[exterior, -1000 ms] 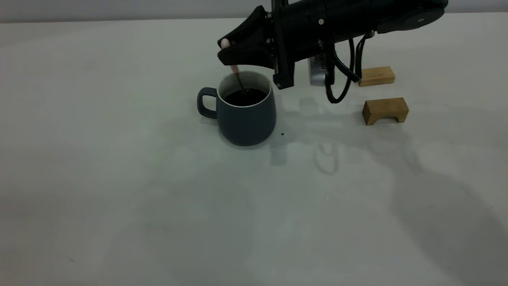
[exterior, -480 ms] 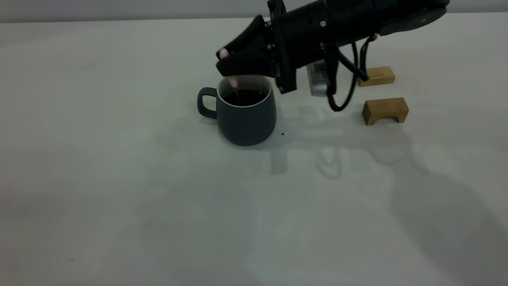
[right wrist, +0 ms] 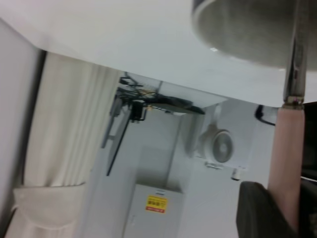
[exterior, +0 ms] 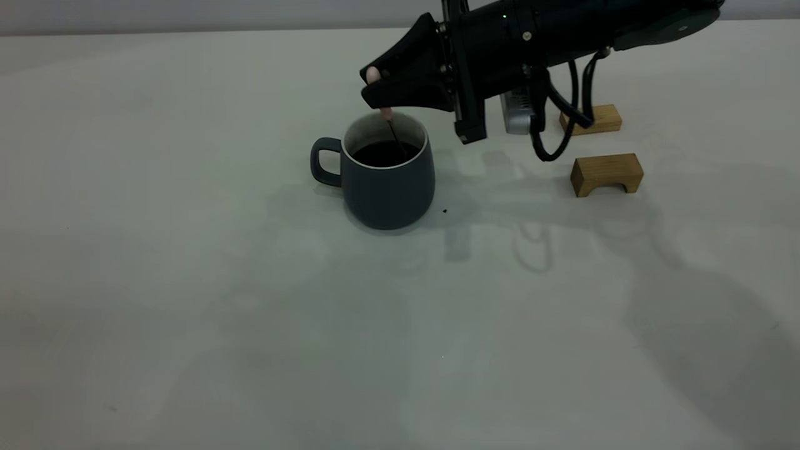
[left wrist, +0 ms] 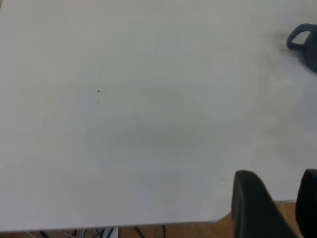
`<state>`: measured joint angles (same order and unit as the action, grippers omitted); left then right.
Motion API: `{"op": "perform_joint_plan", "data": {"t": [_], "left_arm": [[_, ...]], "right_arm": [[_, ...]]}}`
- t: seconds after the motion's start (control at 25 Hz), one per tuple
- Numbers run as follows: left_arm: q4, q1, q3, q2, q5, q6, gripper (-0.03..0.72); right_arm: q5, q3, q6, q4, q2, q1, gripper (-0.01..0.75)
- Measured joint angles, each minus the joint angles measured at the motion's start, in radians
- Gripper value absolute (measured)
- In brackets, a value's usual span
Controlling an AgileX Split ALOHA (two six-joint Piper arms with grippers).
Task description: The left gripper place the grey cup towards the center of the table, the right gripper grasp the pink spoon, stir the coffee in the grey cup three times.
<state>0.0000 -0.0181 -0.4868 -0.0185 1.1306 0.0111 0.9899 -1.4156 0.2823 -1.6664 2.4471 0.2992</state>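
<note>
The dark slate-grey rounded cup (exterior: 387, 178) with white interior and loop handle stands upright near the middle of the pale grey-white matte table (exterior: 187, 281), its handle toward the left arm's side. The cup holds dark brown-black coffee (exterior: 384, 153). The black right gripper (exterior: 375, 87) hangs just above the cup's far rim, its tapered jaws clamped together on the pale pink handle of the thin metal-necked spoon (exterior: 389, 122). The spoon slants down from the jaws, its neck entering the liquid; the bowl is hidden below the surface. The right wrist view shows the pink handle (right wrist: 286, 163) held between the dark fingers (right wrist: 257, 208), with the metal neck running toward the cup's rim (right wrist: 237, 44).

The black left gripper (left wrist: 270, 208) is parked at the table's near edge, well apart from the cup (left wrist: 302, 39), its jaws standing apart and empty.

Two tan wooden blocks (exterior: 606, 174) lie beyond the cup on the right arm's side, clear of the work.

Stage, as judged: stirring. Risks: a wide sweep could press the neck against the rim and tip or push the unsteadied cup; fast circling could slop coffee over the edge; the slim handle could pivot or slip in the jaws.
</note>
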Motion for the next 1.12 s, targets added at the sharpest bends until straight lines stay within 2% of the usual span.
{"op": "perform_joint_plan", "data": {"t": [0.12, 0.2, 0.44, 0.6, 0.72, 0.84, 1.12], "left_arm": [[0.0, 0.0, 0.0, 0.0, 0.0, 0.0, 0.287], [0.0, 0.0, 0.0, 0.0, 0.0, 0.0, 0.287], [0.0, 0.0, 0.0, 0.0, 0.0, 0.0, 0.287], [0.0, 0.0, 0.0, 0.0, 0.0, 0.0, 0.287], [0.0, 0.0, 0.0, 0.0, 0.0, 0.0, 0.287], [0.0, 0.0, 0.0, 0.0, 0.0, 0.0, 0.287], [0.0, 0.0, 0.0, 0.0, 0.0, 0.0, 0.287]], "right_arm": [[0.009, 0.0, -0.006, 0.029, 0.0, -0.001, 0.187], [0.025, 0.0, -0.027, 0.046, 0.0, -0.001, 0.265], [0.08, 0.0, -0.118, 0.093, 0.0, -0.001, 0.57], [0.084, 0.001, -0.215, 0.154, -0.027, -0.001, 0.683], [0.084, 0.003, -0.275, 0.238, -0.106, -0.001, 0.69], [0.086, 0.004, -0.298, 0.348, -0.224, -0.001, 0.653], [0.088, 0.007, -0.216, 0.86, -0.554, -0.013, 0.452]]}}
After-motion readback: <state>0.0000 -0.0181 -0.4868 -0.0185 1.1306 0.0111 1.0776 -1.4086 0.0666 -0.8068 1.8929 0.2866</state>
